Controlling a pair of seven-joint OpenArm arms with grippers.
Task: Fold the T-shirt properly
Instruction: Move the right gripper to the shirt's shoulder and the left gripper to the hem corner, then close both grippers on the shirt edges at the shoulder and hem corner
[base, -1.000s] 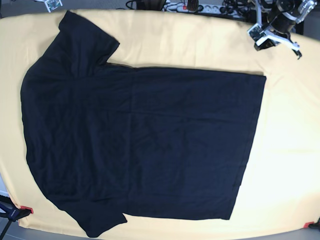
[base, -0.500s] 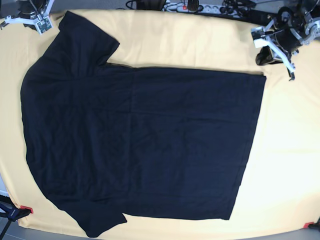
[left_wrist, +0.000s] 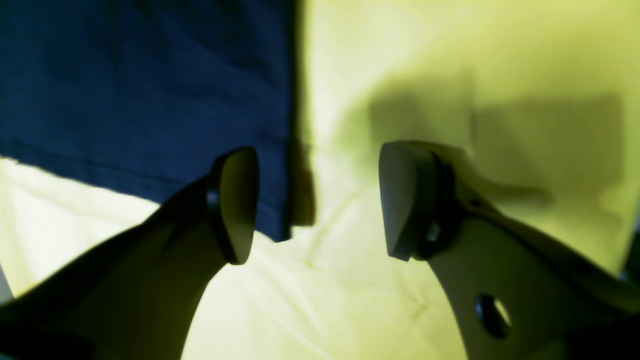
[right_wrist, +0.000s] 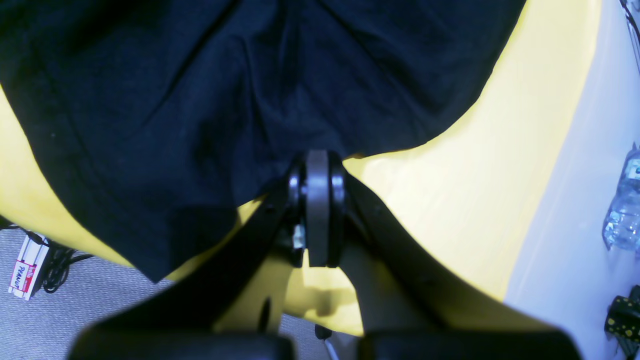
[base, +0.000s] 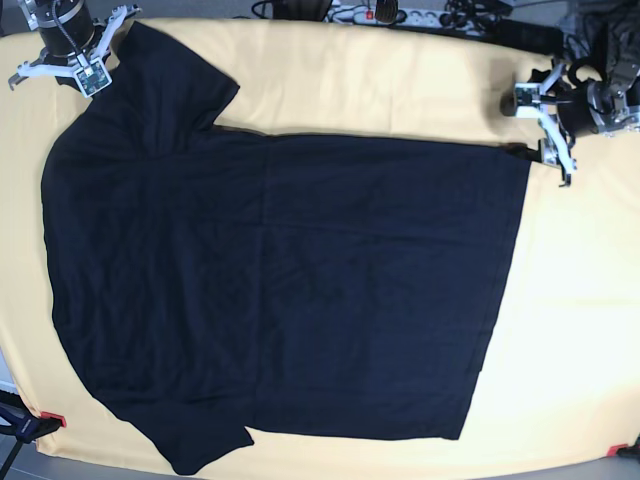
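The dark navy T-shirt (base: 280, 280) lies spread flat on the pale yellow cloth (base: 400, 90), collar end at the left, hem at the right. My left gripper (base: 540, 125) is open at the hem's far right corner. In the left wrist view the left gripper (left_wrist: 320, 202) straddles that corner of the T-shirt (left_wrist: 140, 90), which lies by the left finger (left_wrist: 235, 205). My right gripper (base: 78, 62) is at the far left sleeve. In the right wrist view the right gripper (right_wrist: 317, 200) is shut, tips at the sleeve edge of the T-shirt (right_wrist: 250, 75); no cloth shows between the pads.
A power strip and cables (base: 380, 15) run along the table's back edge. Red clamps (base: 50, 418) hold the cloth at the front corners. A water bottle (right_wrist: 622, 210) and a small white box (right_wrist: 27, 270) lie off the table.
The left gripper has come down and inward to the hem's far corner. The right gripper has entered at the top left and reached the sleeve. The T-shirt has not moved.
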